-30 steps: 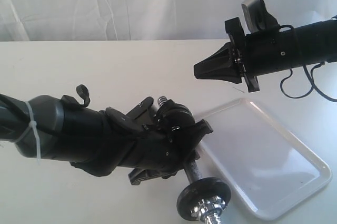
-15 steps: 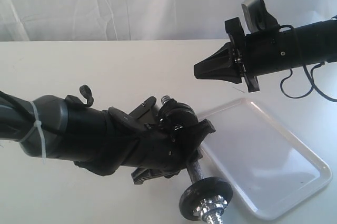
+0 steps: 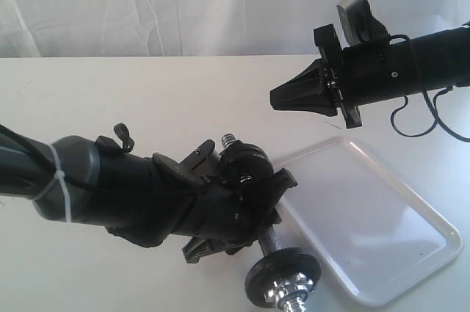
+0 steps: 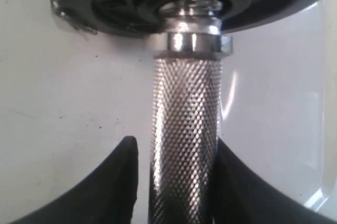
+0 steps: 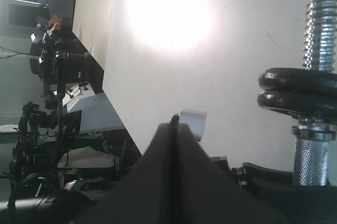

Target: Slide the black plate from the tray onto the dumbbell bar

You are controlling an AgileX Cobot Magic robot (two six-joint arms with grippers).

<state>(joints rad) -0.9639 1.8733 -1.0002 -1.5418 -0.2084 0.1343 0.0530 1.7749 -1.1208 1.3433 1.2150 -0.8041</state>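
The dumbbell bar (image 3: 269, 237) lies flat on the table. My left gripper (image 3: 263, 209) is partly open around its knurled middle (image 4: 184, 129); one finger presses the bar, the other shows a thin gap. Two black plates (image 5: 297, 93) sit stacked at the far threaded end (image 5: 321, 29), also seen as a dark lump (image 3: 248, 159). A third disc (image 3: 283, 274) with a silver nut sits at the near end. The white tray (image 3: 411, 202) holds no disc. My right gripper (image 3: 275, 99) hovers above the table, shut and empty (image 5: 174, 122).
The tray lies at the front right of the white table (image 3: 147, 99), beside the bar's near end. A white curtain (image 3: 183, 4) hangs behind the table. The left arm's bulk (image 3: 110, 194) covers the front left. A small white object (image 5: 192, 122) shows past my right fingertips.
The left arm has shifted slightly with the bar, which rocked a little right and came back. The right arm has not moved.
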